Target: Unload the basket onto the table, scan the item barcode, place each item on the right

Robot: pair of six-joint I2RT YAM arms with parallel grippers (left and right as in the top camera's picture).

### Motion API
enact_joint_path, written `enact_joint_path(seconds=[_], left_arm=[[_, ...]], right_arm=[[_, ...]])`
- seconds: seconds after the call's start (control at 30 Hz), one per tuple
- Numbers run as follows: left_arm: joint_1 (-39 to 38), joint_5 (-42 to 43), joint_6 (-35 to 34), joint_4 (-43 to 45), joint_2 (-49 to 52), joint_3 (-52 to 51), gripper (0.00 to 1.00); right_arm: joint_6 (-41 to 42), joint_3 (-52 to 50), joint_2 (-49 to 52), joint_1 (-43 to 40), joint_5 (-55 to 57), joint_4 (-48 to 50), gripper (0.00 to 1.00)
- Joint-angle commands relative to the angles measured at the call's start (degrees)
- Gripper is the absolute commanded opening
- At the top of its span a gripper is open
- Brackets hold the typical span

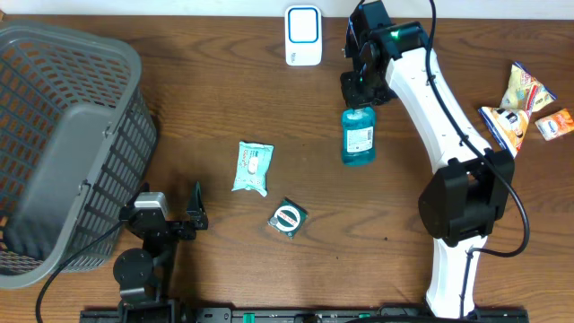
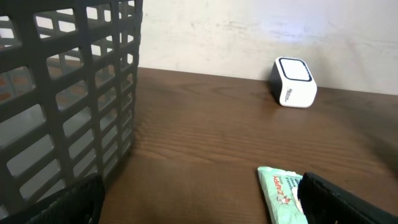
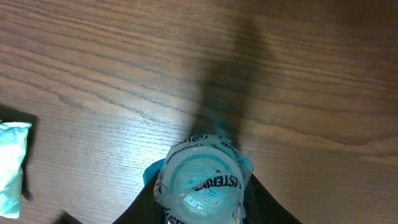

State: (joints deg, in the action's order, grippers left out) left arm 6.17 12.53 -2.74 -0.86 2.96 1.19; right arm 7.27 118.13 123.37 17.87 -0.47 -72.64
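Overhead: scanner [image 1: 303, 36] sits at the table's far edge, and I use it as the reference. My right gripper [image 1: 361, 97] is just right of it and slightly nearer me, clamped on the cap end of the mouthwash bottle [image 1: 358, 136]. The bottle body extends from the gripper toward me, label up, near the scanner but not touching it. I can't tell if it rests on the table. The wipes pack [image 1: 252, 168] lies nearer me and left of the scanner, with a small round green item [image 1: 289, 218] nearer still. The basket [image 1: 63, 144] is far left and the snack packets [image 1: 520, 108] are far right. My left gripper [image 1: 193, 220] is well down-left of the scanner, beside the basket.

Left wrist: my left gripper [image 2: 205, 200] is spread wide with nothing between its fingers [image 2: 348, 200]. Scanner [image 2: 293, 82] is ahead on the right, basket wall [image 2: 62, 93] on the left, and the wipes pack [image 2: 281, 191] is just by my right finger.

Right wrist: fingers [image 3: 268, 208] are on both sides of the bottle's sealed cap [image 3: 200, 180]. The wipes pack [image 3: 12, 165] is at the left edge. The scanner is out of frame.
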Motion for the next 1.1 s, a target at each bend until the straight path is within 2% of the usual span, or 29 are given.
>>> enact_joint_path(seconds=[0.0,0.43,0.9,1.0,1.07], left_arm=[[0.0,0.7,0.1,-1.9,-0.1,-1.0,0.98],[0.0,0.7,0.1,-1.9,-0.1,-1.0,0.98],[0.0,0.7,0.1,-1.9,-0.1,-1.0,0.98],[0.0,0.7,0.1,-1.9,-0.1,-1.0,0.98],[0.0,0.7,0.1,-1.9,-0.1,-1.0,0.98]], right_arm=[[1.0,2.0,-0.2,0.2,-0.6,-0.1,0.13],[1.0,6.3,-0.3,0.2,-0.6,0.0,0.14],[1.1,6.4,-0.3,0.2,-0.6,-0.2,0.15],[2.4,6.4,-0.3,0.2,-0.6,-0.5,0.17],[3.0,6.4,-0.3,0.2,-0.6,-0.3,0.24]])
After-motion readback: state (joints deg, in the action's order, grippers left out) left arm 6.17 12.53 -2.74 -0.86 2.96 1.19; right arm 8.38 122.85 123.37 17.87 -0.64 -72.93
